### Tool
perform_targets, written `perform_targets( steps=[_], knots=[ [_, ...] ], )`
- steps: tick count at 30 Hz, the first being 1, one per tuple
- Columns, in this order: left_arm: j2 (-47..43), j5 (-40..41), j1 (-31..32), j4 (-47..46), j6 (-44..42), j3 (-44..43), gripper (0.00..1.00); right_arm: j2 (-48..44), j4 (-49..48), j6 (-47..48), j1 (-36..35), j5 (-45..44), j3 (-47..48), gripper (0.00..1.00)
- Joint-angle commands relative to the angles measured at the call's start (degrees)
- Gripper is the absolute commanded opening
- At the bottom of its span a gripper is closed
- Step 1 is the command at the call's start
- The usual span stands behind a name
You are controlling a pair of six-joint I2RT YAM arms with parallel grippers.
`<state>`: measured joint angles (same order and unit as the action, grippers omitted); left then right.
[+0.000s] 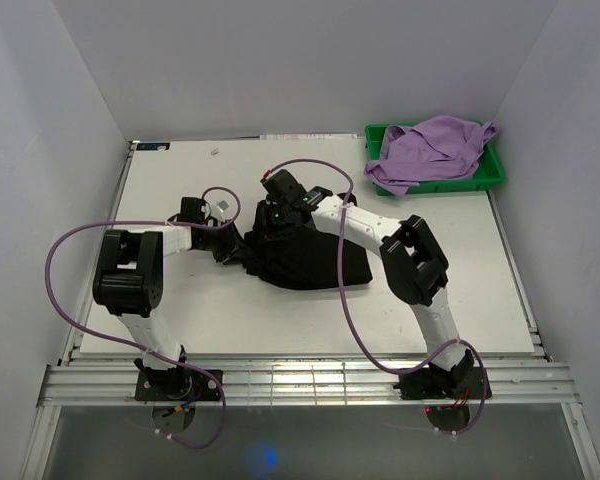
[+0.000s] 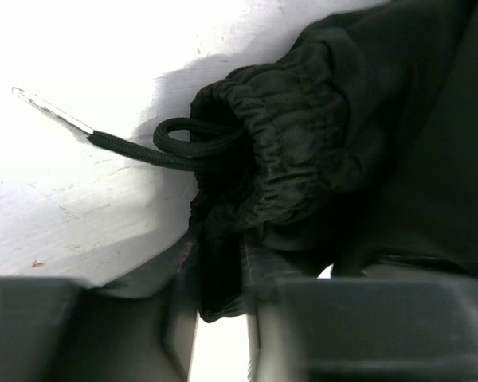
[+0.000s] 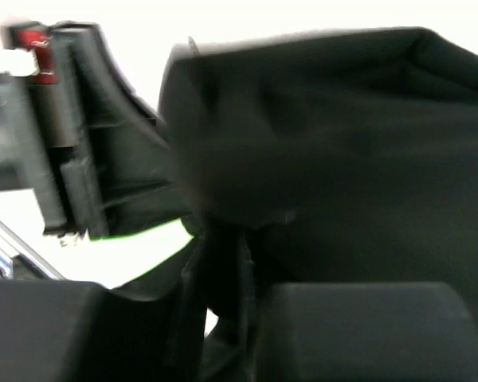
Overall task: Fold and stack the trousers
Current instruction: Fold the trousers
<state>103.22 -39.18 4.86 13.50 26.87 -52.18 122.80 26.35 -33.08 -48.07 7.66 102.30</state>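
Observation:
The black trousers (image 1: 305, 255) lie bunched in a compact heap at the middle of the white table (image 1: 170, 320). My left gripper (image 1: 223, 243) is at the heap's left edge, slightly open at a fold of the gathered waistband (image 2: 295, 135); a black drawstring (image 2: 135, 147) loops out onto the table. My right gripper (image 1: 277, 208) is at the heap's left edge too, shut on a pinch of the black cloth (image 3: 342, 151), which fills most of the right wrist view.
A green tray (image 1: 490, 172) holding a lilac purple garment (image 1: 430, 150) stands at the far right corner. Purple cables arc over both arms. The left arm's black parts (image 3: 72, 135) show close by in the right wrist view.

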Motion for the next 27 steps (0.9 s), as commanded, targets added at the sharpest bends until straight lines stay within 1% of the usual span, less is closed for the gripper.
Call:
perform_targets(
  steps=[1, 2, 4, 5, 6, 7, 8, 11, 13, 14, 15, 17, 18, 19, 20, 21, 22, 23, 24, 25, 27],
  knots=[
    [-2.4, 8.5, 0.5, 2.7, -1.4, 1.4, 0.42, 1.6, -2.0, -0.3, 0.5, -2.3, 2.6, 0.26],
    [-3.2, 8.5, 0.3, 4.5, -1.9, 0.9, 0.47, 1.8, -2.2, -0.1, 0.9, -2.1, 2.7, 0.3],
    [-6.1, 7.2, -0.8, 6.3, -2.7, 0.4, 0.5, 2.3, -3.7, -0.2, 1.7, -0.6, 3.8, 0.33],
    [-7.2, 7.1, -1.2, 8.2, -3.6, 0.0, 0.56, 2.4, -4.1, -0.2, 1.9, -0.2, 4.6, 0.37],
    [-9.5, 6.8, -2.0, 9.0, -4.1, -0.2, 0.59, 2.6, -5.1, -0.2, 2.2, 0.4, 5.4, 0.39],
    [-10.7, 6.5, -2.3, 10.0, -4.9, -0.4, 0.6, 2.6, -5.6, -0.3, 2.7, 1.9, 7.2, 0.48],
    [-11.8, 6.4, -2.9, 12.1, -6.3, -1.0, 0.63, 2.5, -6.1, -0.6, 3.1, 3.1, 7.9, 0.52],
    [-15.8, 5.0, -4.2, 15.8, -7.9, -2.1, 0.63, 0.7, -8.9, -0.6, 4.4, 8.6, 9.1, 0.57],
    [-18.7, 3.3, -4.5, 16.7, -9.0, -4.2, 0.63, -2.1, -10.8, -0.4, 6.1, 13.0, 8.6, 0.61],
    [-19.5, 2.1, -4.5, 16.8, -9.4, -4.9, 0.63, -3.4, -11.3, -0.1, 6.8, 14.3, 7.2, 0.62],
    [-20.2, 1.0, -4.4, 16.7, -8.9, -6.2, 0.62, -6.2, -12.0, 1.9, 8.6, 17.5, 6.1, 0.62],
    [-20.4, 0.6, -3.5, 16.5, -8.0, -7.1, 0.62, -9.4, -10.6, 4.9, 10.6, 19.2, 2.7, 0.64],
    [-20.0, 1.0, -2.3, 16.6, -7.2, -7.6, 0.62, -12.9, -9.2, 7.3, 12.5, 18.9, 1.2, 0.64],
    [-19.4, 1.7, -1.6, 16.6, -6.9, -8.0, 0.62, -14.6, -6.9, 14.0, 13.3, 17.5, -0.2, 0.65],
    [-17.5, 2.9, -0.7, 16.7, -6.7, -8.2, 0.62, -16.7, -2.6, 17.7, 14.1, 15.6, -4.7, 0.66],
    [-16.7, 2.7, -0.3, 16.7, -6.3, -8.5, 0.62, -21.2, -1.2, 20.7, 16.2, 12.1, -7.9, 0.66],
    [-15.6, 2.7, 0.0, 16.8, -5.3, -8.5, 0.62, -23.6, -0.3, 24.3, 17.7, 11.8, -11.2, 0.67],
    [-14.5, 2.9, 0.3, 17.1, -5.0, -8.7, 0.62, -25.7, 1.0, 25.9, 19.5, 12.0, -14.6, 0.71],
    [-13.0, 2.9, 0.8, 17.1, -4.6, -8.8, 0.62, -29.5, 2.0, 27.6, 21.1, 11.9, -20.2, 0.74],
    [-12.3, 2.8, 1.1, 17.0, -4.5, -8.8, 0.62, -31.0, 3.4, 29.5, 24.1, 11.9, -22.1, 0.75],
    [-10.7, 3.4, 2.2, 16.7, -4.4, -9.3, 0.62, -35.4, 8.4, 37.3, 27.0, 11.7, -26.6, 0.8]
  ],
)
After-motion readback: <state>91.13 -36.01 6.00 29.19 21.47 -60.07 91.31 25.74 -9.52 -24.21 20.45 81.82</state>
